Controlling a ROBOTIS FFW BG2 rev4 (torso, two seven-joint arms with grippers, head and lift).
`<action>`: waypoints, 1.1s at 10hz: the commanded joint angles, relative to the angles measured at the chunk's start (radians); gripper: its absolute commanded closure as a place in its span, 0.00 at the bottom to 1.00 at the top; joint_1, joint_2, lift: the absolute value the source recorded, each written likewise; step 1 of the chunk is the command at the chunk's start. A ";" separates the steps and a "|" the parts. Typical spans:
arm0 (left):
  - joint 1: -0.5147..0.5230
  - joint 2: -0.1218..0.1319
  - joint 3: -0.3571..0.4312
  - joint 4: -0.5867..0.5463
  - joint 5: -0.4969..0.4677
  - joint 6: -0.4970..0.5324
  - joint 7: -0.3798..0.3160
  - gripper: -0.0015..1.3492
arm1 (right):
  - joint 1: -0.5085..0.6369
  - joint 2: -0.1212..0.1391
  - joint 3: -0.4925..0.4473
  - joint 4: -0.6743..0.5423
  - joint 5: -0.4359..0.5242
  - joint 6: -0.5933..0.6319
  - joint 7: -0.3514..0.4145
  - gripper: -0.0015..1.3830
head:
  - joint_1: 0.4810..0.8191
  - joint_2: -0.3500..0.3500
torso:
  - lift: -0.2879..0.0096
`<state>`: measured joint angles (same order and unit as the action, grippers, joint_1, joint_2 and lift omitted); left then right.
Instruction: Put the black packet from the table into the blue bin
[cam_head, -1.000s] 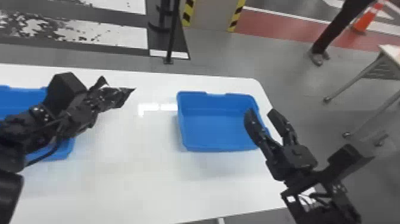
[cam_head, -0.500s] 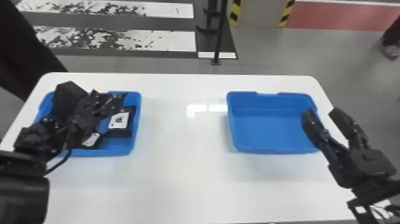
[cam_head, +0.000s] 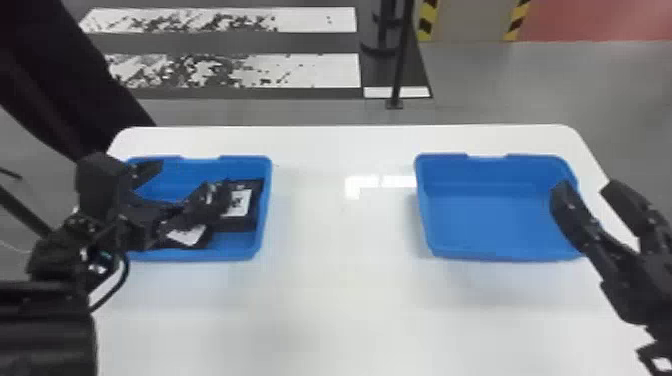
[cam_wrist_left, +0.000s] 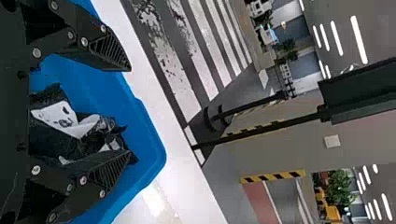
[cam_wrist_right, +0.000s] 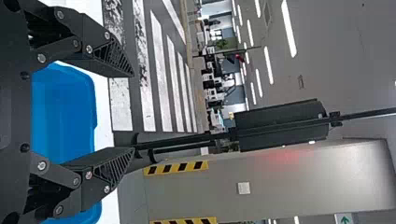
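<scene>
Your left tool (cam_head: 184, 181) gapes empty near white-labelled black packets (cam_head: 244, 220) in a blue bin (cam_head: 245, 161); your right tool (cam_head: 586, 189) gapes, empty.

Black post (cam_head: 400, 60) near floor stripes (cam_head: 330, 72)

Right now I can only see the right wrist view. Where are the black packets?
Observer: The black packets are inside the blue bin on the robot's left.

Operator: Ooh, is the other hand near them?

Observer: Yes, the left hand is at that same bin, with its fingers open. I can't tell if it touches a packet.

Operator: Do the packets have anything on them?

Observer: Yes, the head view shows white labels on two of them.
</scene>
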<state>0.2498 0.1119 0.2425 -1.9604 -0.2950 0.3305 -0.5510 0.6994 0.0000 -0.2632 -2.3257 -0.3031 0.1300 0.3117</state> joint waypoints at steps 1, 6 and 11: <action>0.059 -0.041 0.065 -0.068 0.080 -0.031 0.005 0.13 | 0.000 0.001 0.000 -0.002 0.000 0.000 0.000 0.36 | 0.63 0.55 | 0.60; 0.391 -0.087 0.118 -0.377 0.423 -0.161 0.192 0.13 | 0.017 0.001 -0.002 -0.012 -0.010 -0.002 0.000 0.36 | 0.63 0.61 | 0.60; 0.577 -0.089 0.094 -0.436 0.564 -0.348 0.316 0.13 | 0.052 0.001 -0.002 -0.024 -0.012 -0.002 0.000 0.36 | 0.63 0.61 | 0.60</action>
<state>0.8156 0.0241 0.3413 -2.3947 0.2601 0.0006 -0.2341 0.7461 0.0000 -0.2652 -2.3493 -0.3138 0.1275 0.3114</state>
